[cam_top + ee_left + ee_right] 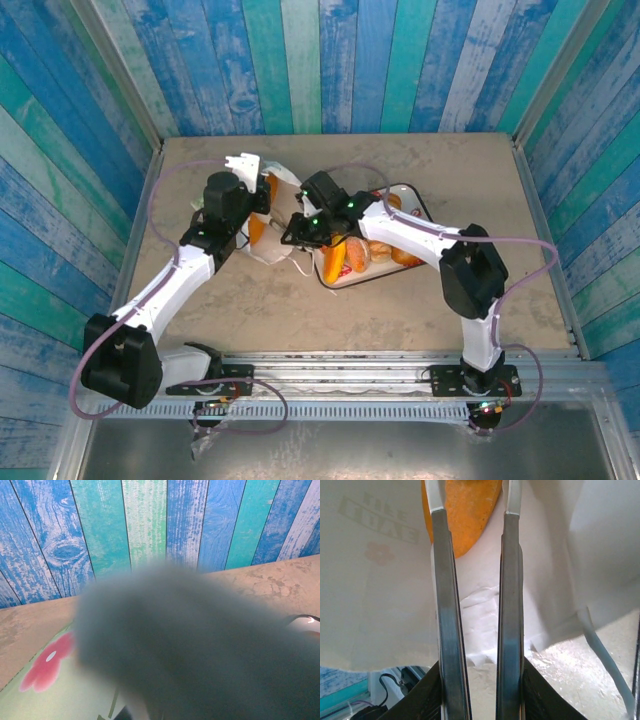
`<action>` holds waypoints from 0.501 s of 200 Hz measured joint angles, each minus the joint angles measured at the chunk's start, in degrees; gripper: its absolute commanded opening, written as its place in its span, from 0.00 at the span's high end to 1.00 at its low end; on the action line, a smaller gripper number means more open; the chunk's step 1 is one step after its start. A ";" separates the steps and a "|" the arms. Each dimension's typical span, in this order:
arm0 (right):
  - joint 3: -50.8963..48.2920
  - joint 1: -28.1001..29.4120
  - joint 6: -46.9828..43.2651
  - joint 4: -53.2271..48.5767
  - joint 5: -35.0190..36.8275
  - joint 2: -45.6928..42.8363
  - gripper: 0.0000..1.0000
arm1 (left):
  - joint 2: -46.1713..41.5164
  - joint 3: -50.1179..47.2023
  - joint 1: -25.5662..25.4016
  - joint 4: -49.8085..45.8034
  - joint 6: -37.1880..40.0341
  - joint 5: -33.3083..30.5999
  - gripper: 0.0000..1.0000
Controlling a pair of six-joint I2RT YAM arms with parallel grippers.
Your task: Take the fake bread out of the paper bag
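Blue-green plank walls [300,60] ring the beige table [400,170] where the paper bag [262,250] lies. The left gripper [243,161] sits closed beside it (steadying, probably). The right gripper [474,497], jaws narrow, reaches the orange loaf [465,520] inside; whether it grips, I cannot tell.

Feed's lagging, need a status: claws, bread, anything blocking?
Left claw shut at paper bag. Right claw inside it, straddling orange fake bread, grip unconfirmed. Bag walls crowd both sides.
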 measured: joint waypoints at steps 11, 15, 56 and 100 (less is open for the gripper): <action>-0.68 0.00 -0.31 -0.28 0.15 -1.07 0.99 | 0.02 0.17 0.00 -0.04 -0.02 -0.07 1.00; -0.94 0.00 -0.44 -0.37 0.26 -1.57 0.99 | 0.02 0.26 0.00 -0.09 -0.02 -0.17 1.00; -3.48 0.00 -1.62 -0.52 0.37 -6.34 0.99 | 0.55 1.92 0.00 -0.24 -0.31 -1.27 1.00; -7.04 0.00 -2.84 -1.60 0.39 -11.10 0.99 | 2.80 3.63 0.00 -1.16 -1.14 -2.56 1.00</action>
